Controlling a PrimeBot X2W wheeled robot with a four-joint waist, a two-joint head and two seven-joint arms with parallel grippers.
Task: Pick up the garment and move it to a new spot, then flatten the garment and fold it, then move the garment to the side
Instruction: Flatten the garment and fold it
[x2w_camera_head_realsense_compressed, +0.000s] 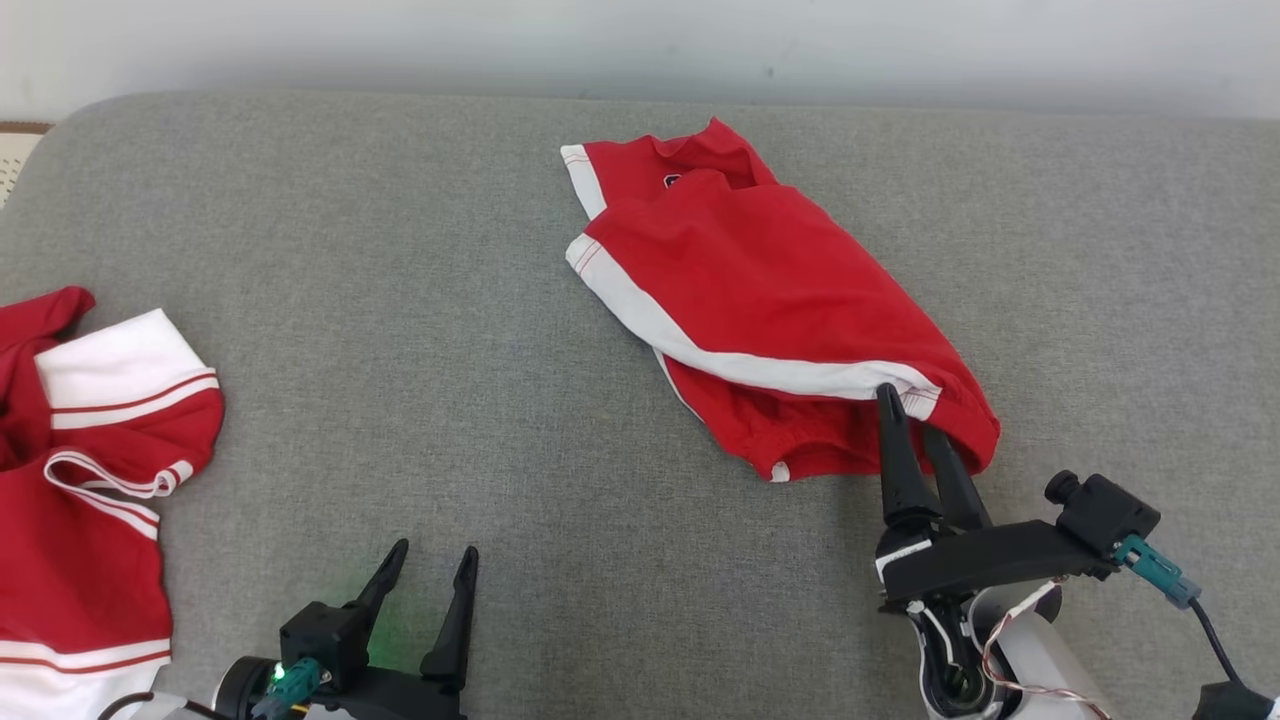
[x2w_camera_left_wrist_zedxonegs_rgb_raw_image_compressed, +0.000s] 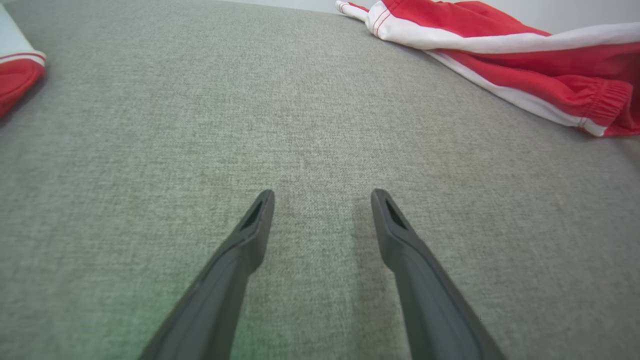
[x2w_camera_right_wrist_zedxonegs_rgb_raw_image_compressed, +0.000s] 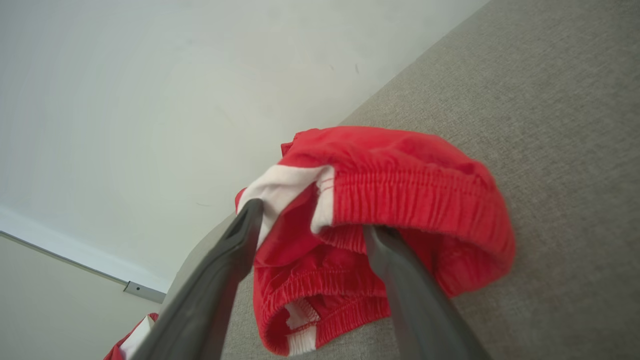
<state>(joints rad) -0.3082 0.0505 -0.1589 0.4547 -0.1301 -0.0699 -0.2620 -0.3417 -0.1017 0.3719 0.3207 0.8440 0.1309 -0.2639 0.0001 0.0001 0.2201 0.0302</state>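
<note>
Right claw (x2w_camera_head_realsense_compressed: 908, 412) was spread wide and held nothing, its fingers straddling the elastic waistband of the crumpled red shorts with white side stripes (x2w_camera_head_realsense_compressed: 770, 290), which lay right of centre on the grey fabric worktop (x2w_camera_head_realsense_compressed: 400, 300). Advice: push deeper so the full waistband thickness sat between the fingers before closing, then lift slowly. Left claw (x2w_camera_head_realsense_compressed: 435, 548), also wide open and empty, sat well apart from the shorts.

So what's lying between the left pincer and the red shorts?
Nothing: bare grey upholstery separates the left pincer from the red shorts, as the head view and left wrist view both show.
</note>
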